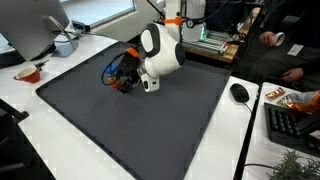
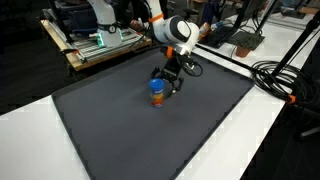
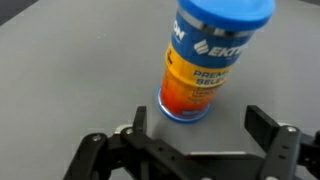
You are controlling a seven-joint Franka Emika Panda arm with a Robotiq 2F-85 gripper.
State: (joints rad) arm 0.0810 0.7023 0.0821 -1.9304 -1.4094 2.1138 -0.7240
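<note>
An orange can with a blue lid and blue base (image 3: 212, 60) stands upright on the dark grey mat (image 3: 70, 70). It also shows in an exterior view (image 2: 157, 92); in the other it is partly visible beside the arm. My gripper (image 3: 198, 122) is open, its two black fingers spread either side just short of the can's base, not touching it. The gripper shows low over the mat in both exterior views (image 1: 126, 80) (image 2: 166, 80).
The mat (image 1: 130, 120) lies on a white table (image 1: 40, 140). A mug (image 1: 28, 73) and a monitor base (image 1: 62, 42) stand at one corner. A mouse (image 1: 239, 92), keyboard (image 1: 292, 124) and people's hands are beside the mat. Black cables (image 2: 280, 78) run along the mat's side.
</note>
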